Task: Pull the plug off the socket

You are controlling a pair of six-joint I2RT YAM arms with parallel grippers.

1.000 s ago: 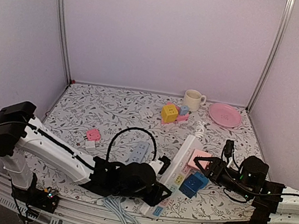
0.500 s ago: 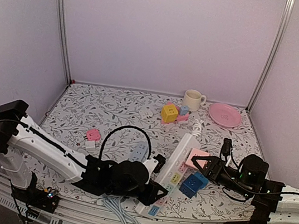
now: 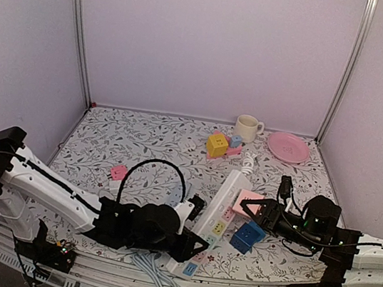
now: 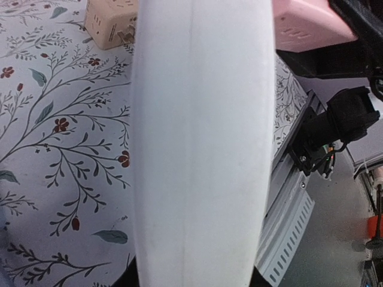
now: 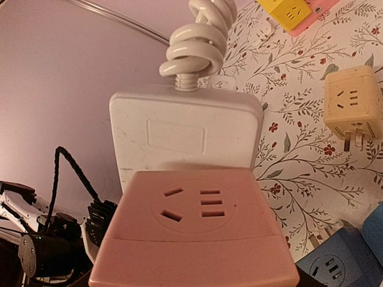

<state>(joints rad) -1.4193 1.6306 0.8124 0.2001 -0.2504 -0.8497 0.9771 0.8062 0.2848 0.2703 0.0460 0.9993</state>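
Note:
A white power strip (image 3: 223, 199) is held slanted above the table, its coiled cord (image 3: 248, 163) at the far end. My left gripper (image 3: 189, 248) is shut on the strip's near end; in the left wrist view the strip (image 4: 200, 149) fills the middle and hides the fingers. My right gripper (image 3: 252, 209) is shut on a pink plug cube (image 3: 248, 199) at the strip's right side. In the right wrist view the pink plug (image 5: 197, 233) sits in front of the strip (image 5: 185, 128). I cannot tell whether its pins are still in the socket.
Blue plug cubes (image 3: 248, 235) lie right of the strip. A beige adapter (image 5: 353, 107) lies on the floral cloth. At the back stand a mug (image 3: 248, 128), a pink plate (image 3: 288, 147) and coloured cubes (image 3: 218, 145). On the left are a pink adapter (image 3: 119, 172) and a black cable loop (image 3: 155, 170).
The left gripper has moved the strip's near end to the left. The right gripper with the pink plug has shifted slightly left and back.

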